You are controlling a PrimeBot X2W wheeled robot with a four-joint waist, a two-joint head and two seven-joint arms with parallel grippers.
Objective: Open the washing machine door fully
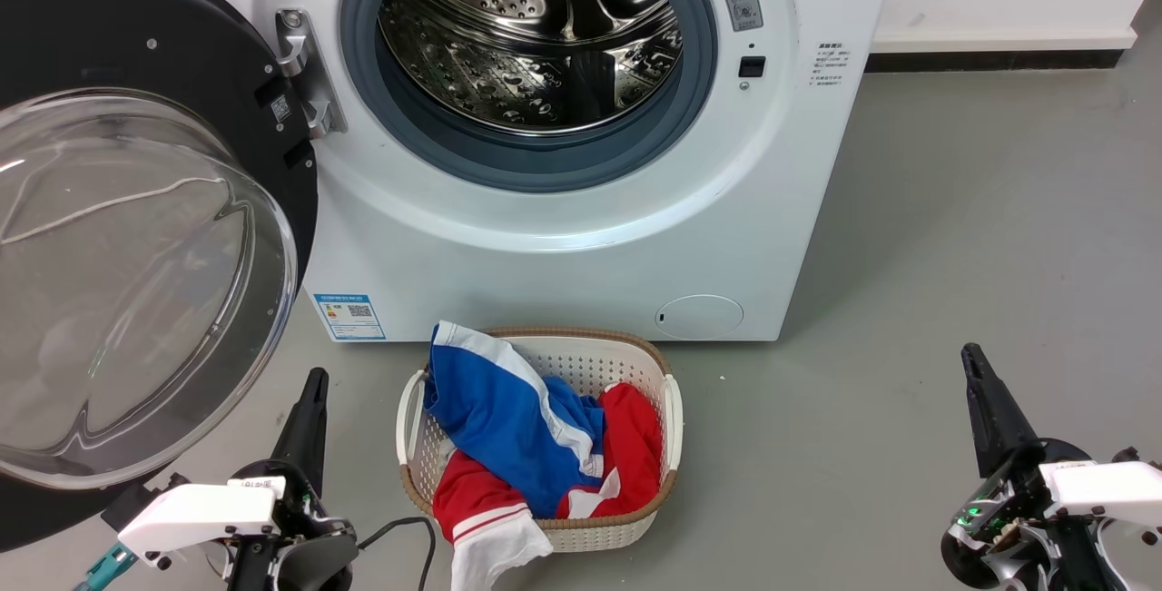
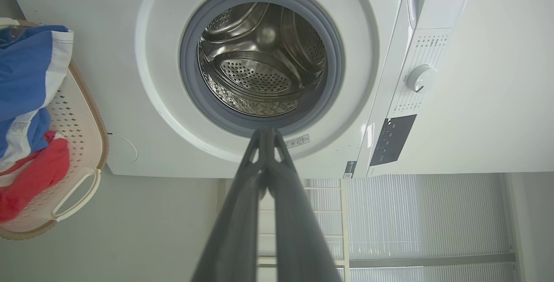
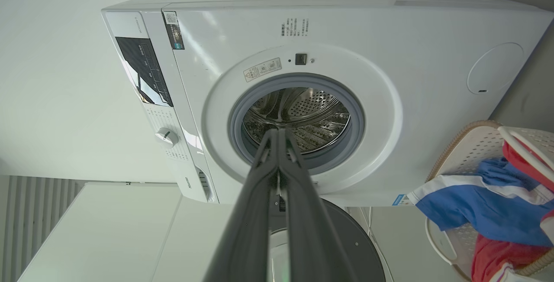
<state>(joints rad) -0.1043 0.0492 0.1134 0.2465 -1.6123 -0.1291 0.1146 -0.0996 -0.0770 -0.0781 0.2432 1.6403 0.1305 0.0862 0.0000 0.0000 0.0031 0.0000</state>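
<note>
Door: I see the large round glossy black washing machine door (image 1: pixel 182 55) standing wide open at the left of the scene. It hangs from a metal hinge (image 1: pixel 304 73) on the left of the opening, and its clear bulging glass bowl faces me. In the right wrist view its black rim (image 3: pixel 346 238) shows past my fingers.
Machine: the big white front-loading washing machine (image 1: pixel 581 237) stands at the far side of the grey floor (image 1: pixel 908 300). Its perforated steel drum (image 1: pixel 536 28) and grey rubber gasket (image 1: pixel 545 164) are exposed. Low on the front are a small blue sticker (image 1: pixel 349 316) on the left and a round flap (image 1: pixel 699 316) on the right.
Left claw: my left claw (image 1: pixel 317 379) sits near left, just beside the door's lower edge; I cannot tell whether it touches. Its two dark fingers are pressed together with nothing between them, as the left wrist view confirms (image 2: pixel 267 131).
Right claw: my right claw (image 1: pixel 970 355) is near right, well apart from the machine. Its fingers are closed tip to tip on nothing (image 3: pixel 278 131).
Basket: a white perforated plastic laundry basket (image 1: pixel 672 409) with a brown rim sits on the floor between the claws, just in front of the machine. It holds a blue, white and red garment (image 1: pixel 508 418) that spills over the near edge.
</note>
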